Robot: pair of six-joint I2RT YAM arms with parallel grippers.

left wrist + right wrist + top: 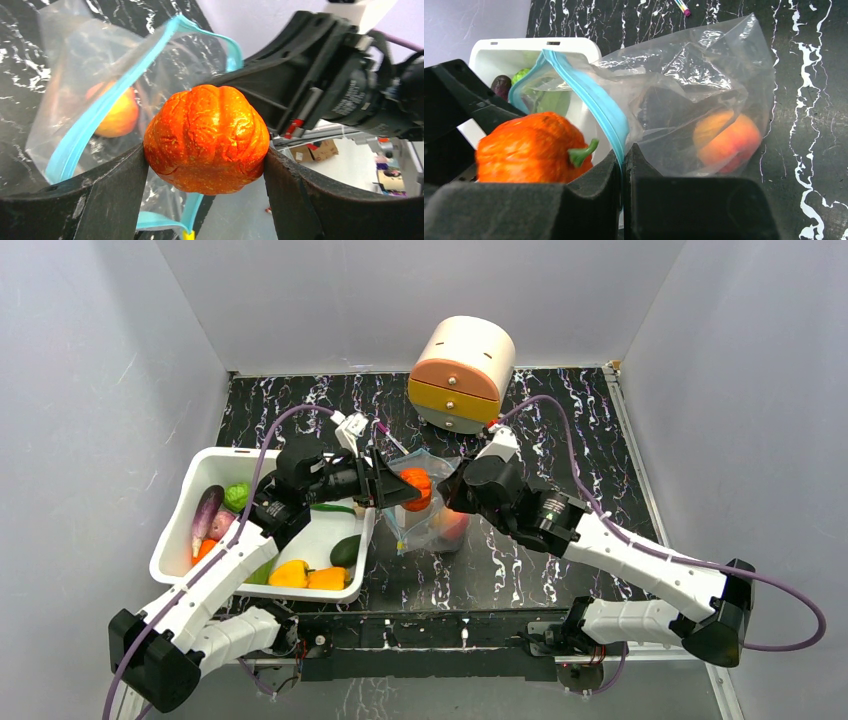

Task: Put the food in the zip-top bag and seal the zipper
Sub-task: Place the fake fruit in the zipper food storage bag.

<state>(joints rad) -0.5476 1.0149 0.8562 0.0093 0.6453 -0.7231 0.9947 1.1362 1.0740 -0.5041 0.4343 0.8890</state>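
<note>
While gripped, pumpkin (206,139) before bag (75,60), tub (170,537) beside.

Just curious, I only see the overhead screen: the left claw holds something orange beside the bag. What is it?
Observer: A bumpy orange fruit with a green stem, clamped in the left claw.
Operator: Is it in the bag yet?
Observer: No. The right wrist view shows it outside the blue rim strip of the bag.
Operator: What's the right claw doing?
Observer: The right claw is shut on that strip, holding the mouth open.
</note>
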